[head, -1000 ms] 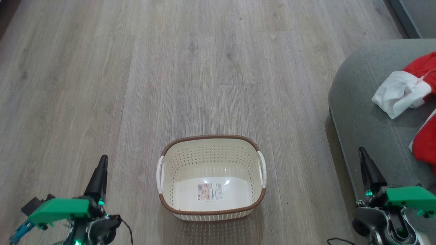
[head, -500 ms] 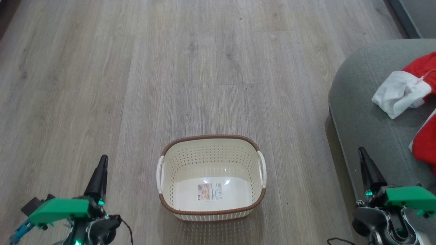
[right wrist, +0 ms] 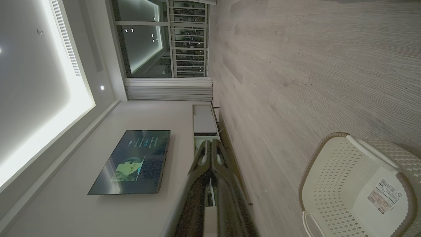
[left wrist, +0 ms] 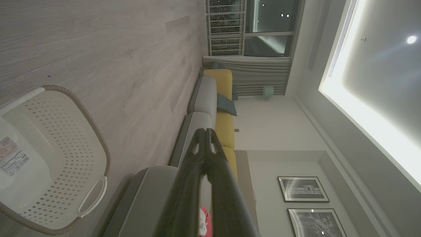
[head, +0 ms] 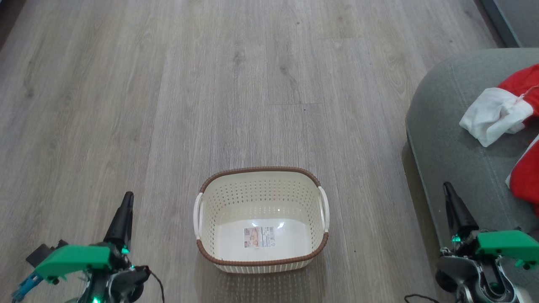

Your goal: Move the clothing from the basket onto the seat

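Basket (head: pixel 257 169) lower centre on floor (head: pixel 126 84); clothing (head: pixel 492 115) on seat (head: pixel 446 126), right edge. My left gripper (head: pixel 128 195) lower left, right gripper (head: pixel 446 186) lower right, both pressed together.

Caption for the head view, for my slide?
Empty basket on the floor, red and white clothing on the seat, left gripper and right gripper shut.

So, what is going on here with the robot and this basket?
Nothing is being handled right now. The basket stands empty on the wooden floor, with only a label sticker on its bottom. A white garment and red garments lie on the seat at the robot's right, so the job does not look done. The left gripper and the right gripper hang low on either side of the basket, jaws shut, holding nothing.
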Available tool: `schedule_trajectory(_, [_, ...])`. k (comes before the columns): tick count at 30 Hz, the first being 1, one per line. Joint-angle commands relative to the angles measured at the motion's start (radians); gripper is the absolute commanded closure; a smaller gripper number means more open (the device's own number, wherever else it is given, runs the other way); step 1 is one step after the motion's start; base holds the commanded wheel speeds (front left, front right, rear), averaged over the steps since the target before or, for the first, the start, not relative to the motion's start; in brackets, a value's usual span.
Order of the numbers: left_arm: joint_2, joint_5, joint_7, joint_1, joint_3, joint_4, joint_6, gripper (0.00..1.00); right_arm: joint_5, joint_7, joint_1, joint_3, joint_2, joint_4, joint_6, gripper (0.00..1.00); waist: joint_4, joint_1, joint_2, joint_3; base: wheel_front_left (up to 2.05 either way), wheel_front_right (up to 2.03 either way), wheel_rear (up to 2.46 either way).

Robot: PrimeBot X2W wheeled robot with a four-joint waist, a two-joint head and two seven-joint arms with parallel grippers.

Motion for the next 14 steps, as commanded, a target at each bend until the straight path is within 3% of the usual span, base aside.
schedule_trajectory(1, [0.008, -0.007, 0.007, -0.049, 0.035, -0.034, -0.009, 1.00, 0.006, 0.005, -0.056, 0.018, -0.004, -0.039, 0.000, 1.00, 0.000, 0.0000, 0.0000, 0.000, 0.00, 0.00, 0.00])
schedule_trajectory(14, [0.008, -0.007, 0.007, -0.049, 0.035, -0.034, -0.009, 1.00, 0.006, 0.005, -0.056, 0.018, -0.004, -0.039, 0.000, 1.00, 0.000, 0.0000, 0.0000, 0.000, 0.00, 0.00, 0.00])
